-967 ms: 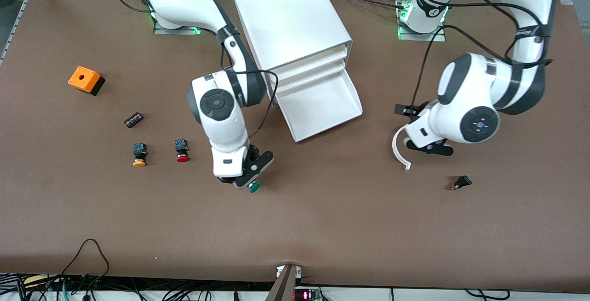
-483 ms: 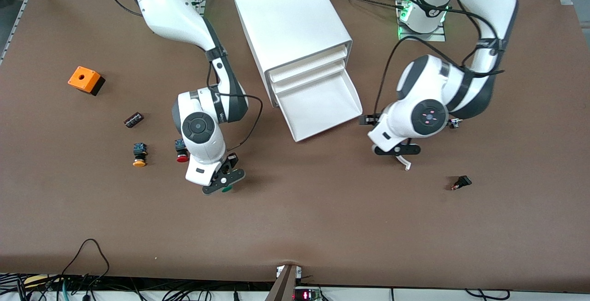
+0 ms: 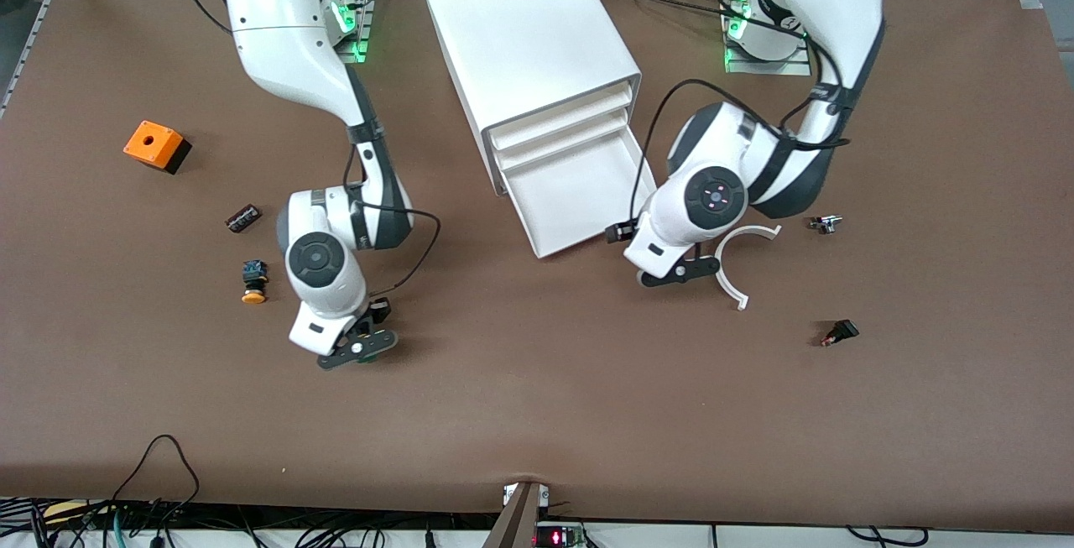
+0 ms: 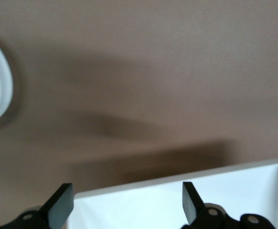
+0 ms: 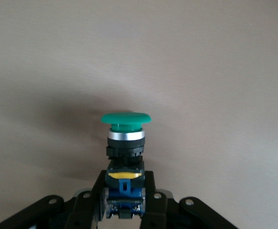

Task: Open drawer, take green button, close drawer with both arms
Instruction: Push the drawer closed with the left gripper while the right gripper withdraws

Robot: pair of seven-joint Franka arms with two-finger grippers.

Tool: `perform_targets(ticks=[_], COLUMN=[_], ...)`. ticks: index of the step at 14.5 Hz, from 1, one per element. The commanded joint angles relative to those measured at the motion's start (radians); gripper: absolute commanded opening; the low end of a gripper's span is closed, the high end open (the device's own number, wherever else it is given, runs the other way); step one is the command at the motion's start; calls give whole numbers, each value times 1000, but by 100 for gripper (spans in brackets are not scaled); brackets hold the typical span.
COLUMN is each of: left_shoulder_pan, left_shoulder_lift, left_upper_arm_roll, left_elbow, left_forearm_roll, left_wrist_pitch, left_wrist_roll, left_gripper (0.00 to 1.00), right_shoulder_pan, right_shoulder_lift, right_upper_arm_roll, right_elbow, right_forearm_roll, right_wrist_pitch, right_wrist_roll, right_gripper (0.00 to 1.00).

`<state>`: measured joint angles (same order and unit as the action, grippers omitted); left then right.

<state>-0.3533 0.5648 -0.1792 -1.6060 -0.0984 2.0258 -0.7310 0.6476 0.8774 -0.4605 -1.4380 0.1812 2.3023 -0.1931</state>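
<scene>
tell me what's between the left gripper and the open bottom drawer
Nothing: in the left wrist view the open left gripper hangs right at the drawer front edge, with brown table and a white curved piece around.

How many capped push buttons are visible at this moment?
2. The green-capped button is gripped in the right pincer over bare table. The yellow-capped button sits toward the right arm's end. The arms may hide others.

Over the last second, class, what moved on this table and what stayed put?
The right end effector, shut on the green button, carried it toward the right arm's end of the table. The left end effector, open, swung in to the open drawer's front edge. The drawer and yellow button stayed put.
</scene>
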Motion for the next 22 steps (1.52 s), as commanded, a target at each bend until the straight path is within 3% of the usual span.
perform_targets(ticks=[1, 5, 8, 11, 12, 13, 14, 15, 22], left_shoulder_pan=[-12, -55, -59, -76, -78, -78, -78, -78, -33], left_shoulder_lift=[47, 72, 82, 84, 83, 83, 75, 64, 40], left_upper_arm_roll=[3, 3, 3, 3, 1, 0, -3, -5, 6], left_elbow=[-3, -9, -22, -32, -34, -40, -41, -41, -25], left_forearm_roll=[29, 29, 31, 31, 29, 29, 29, 29, 40], left_wrist_pitch=[105, 120, 123, 123, 123, 123, 120, 110, 132], left_wrist_roll=[-31, -47, -53, -79, -84, -94, -103, -102, -87], left_gripper=[100, 100, 100, 100, 100, 100, 100, 100, 100], right_shoulder_pan=[-54, -104, -129, -137, -141, -141, -140, -140, -126], right_shoulder_lift=[-6, -8, -6, -5, -5, -5, -5, -8, -81], right_upper_arm_roll=[0, 0, 0, 0, 0, 2, 0, 0, -23], right_elbow=[-9, -31, -56, -76, -76, -76, -76, -76, -53], right_forearm_roll=[23, 72, 170, 187, 188, 196, 242, 269, 271], right_wrist_pitch=[32, 37, 46, 48, 48, 48, 48, 45, 26], right_wrist_roll=[-142, -256, -380, -401, -401, -396, -399, -402, -398], right_gripper=[22, 22, 22, 23, 29, 50, 89, 100, 100])
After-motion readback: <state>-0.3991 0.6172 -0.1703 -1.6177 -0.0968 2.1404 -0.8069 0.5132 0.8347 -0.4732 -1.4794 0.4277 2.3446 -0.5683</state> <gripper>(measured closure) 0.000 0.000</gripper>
